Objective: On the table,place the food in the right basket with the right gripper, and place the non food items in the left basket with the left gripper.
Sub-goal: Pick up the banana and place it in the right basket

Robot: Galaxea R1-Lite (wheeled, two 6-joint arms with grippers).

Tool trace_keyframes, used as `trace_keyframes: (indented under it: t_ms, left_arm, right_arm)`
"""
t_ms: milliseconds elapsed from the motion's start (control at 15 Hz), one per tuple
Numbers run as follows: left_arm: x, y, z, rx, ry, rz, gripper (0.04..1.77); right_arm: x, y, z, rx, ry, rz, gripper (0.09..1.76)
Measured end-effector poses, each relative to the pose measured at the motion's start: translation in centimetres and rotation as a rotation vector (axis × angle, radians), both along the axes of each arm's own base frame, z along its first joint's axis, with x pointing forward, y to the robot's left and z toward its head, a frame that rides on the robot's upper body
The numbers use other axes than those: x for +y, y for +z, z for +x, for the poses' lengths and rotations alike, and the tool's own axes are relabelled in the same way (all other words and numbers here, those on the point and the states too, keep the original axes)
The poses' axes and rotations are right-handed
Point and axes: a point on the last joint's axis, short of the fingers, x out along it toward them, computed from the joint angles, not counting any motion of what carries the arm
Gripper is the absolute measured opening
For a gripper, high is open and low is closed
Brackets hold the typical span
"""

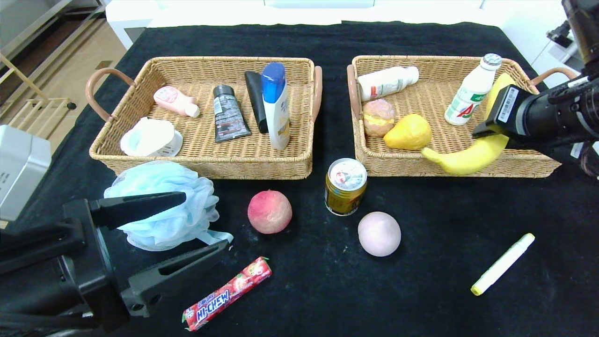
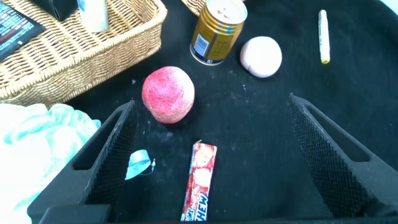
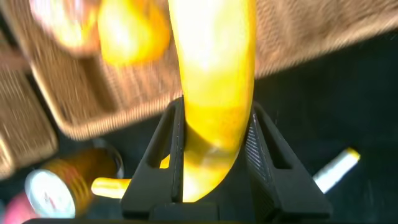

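Note:
My right gripper (image 1: 489, 130) (image 3: 216, 109) is shut on a yellow banana (image 1: 472, 157) (image 3: 214, 74), which hangs over the front right rim of the right basket (image 1: 398, 58). My left gripper (image 1: 206, 220) (image 2: 210, 102) stands open well above the table's front left, with nothing between its fingers. Beside it lies a blue bath sponge (image 1: 164, 210); a Hi-Chew candy bar (image 1: 228, 293) (image 2: 199, 183) lies under the jaws. On the cloth in front of the left basket (image 1: 210, 168) and the right one sit a peach (image 1: 269, 211) (image 2: 168, 94), a gold can (image 1: 345, 186), a pale pink ball (image 1: 379, 233) and a yellow marker (image 1: 502, 263).
The left basket holds a pink bottle (image 1: 175, 100), a grey tube (image 1: 228, 119), a blue-capped bottle (image 1: 276, 105) and a white tub (image 1: 150, 138). The right basket holds two white bottles (image 1: 470, 91), a yellow pear (image 1: 408, 132) and a pastry (image 1: 378, 117). A grey part of my left arm shows at the picture's left edge.

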Motion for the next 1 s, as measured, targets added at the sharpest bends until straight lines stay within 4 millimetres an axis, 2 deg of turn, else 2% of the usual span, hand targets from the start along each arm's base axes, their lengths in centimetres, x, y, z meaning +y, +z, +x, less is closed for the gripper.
trace_keyframes:
  t_ms: [200,400,533,1000]
  left_arm:
    - [0.0,-0.1,0.0,0.000,-0.001,0.003,1.72]
    - [0.0,0.0,0.0,-0.002,-0.001,0.002,1.72]
    - [0.1,0.1,-0.1,-0.007,0.000,0.000,1.72]
    - [0.2,0.2,-0.3,-0.014,0.000,-0.004,1.72]
  right_arm:
    - [-1.0,0.6,1.7,-0.030,-0.070,0.035,0.65]
    - [-1.0,0.1,3.1,-0.031,-0.091,0.030,0.65]
    - [-0.8,0.4,4.0,-0.094,-0.091,0.058,0.65]
    - [-1.0,0.2,5.9,-0.143,-0.115,0.077,0.65]
